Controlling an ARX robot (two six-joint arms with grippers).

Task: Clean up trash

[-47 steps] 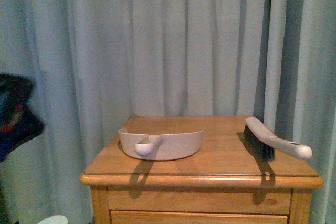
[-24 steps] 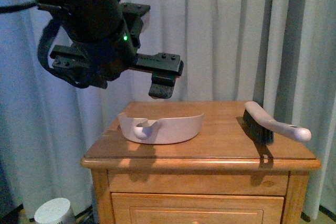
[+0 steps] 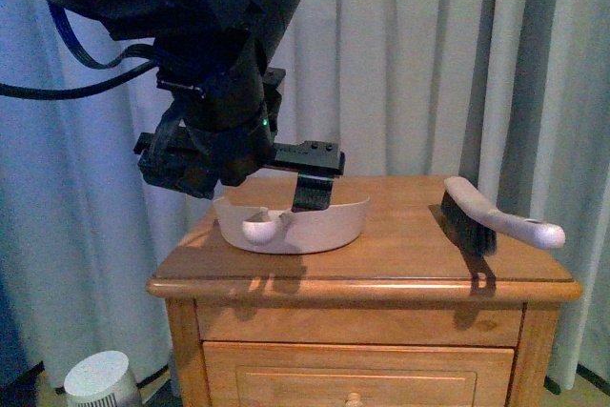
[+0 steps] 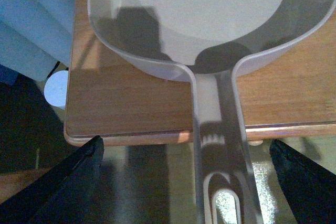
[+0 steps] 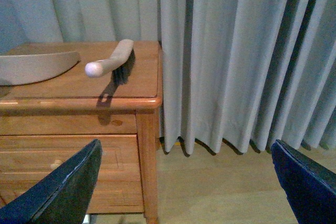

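A: Left jaws?
B: Released, spread wide. The left arm [image 3: 214, 92] hangs over the near edge of the wooden tabletop [image 3: 400, 254]. In the wrist view, the long handle [image 4: 218, 108] of the beige plastic dustpan [image 4: 147, 56] runs between the two black fingers [image 4: 73, 177] and touches neither. The pan bowl sits just ahead of the jaws, flat on the wood. The handle end sticks out past the tabletop edge.
A: Right jaws?
B: Also released, with nothing between the fingers [image 5: 63, 192]. They are well apart from the cabinet. Ahead of them the hand brush with beige handle and black bristles [image 5: 113, 61] lies on the tabletop, near the dustpan but not touching it.
A: Trash?
B: The crumpled white paper wad doesn't show in any view, so I can't tell where it is.
A: Anything else?
B: A pale pleated curtain [image 3: 410, 64] hangs behind the cabinet. A white round container [image 3: 100, 380] stands on the floor, below the left jaws and off to their outer side.
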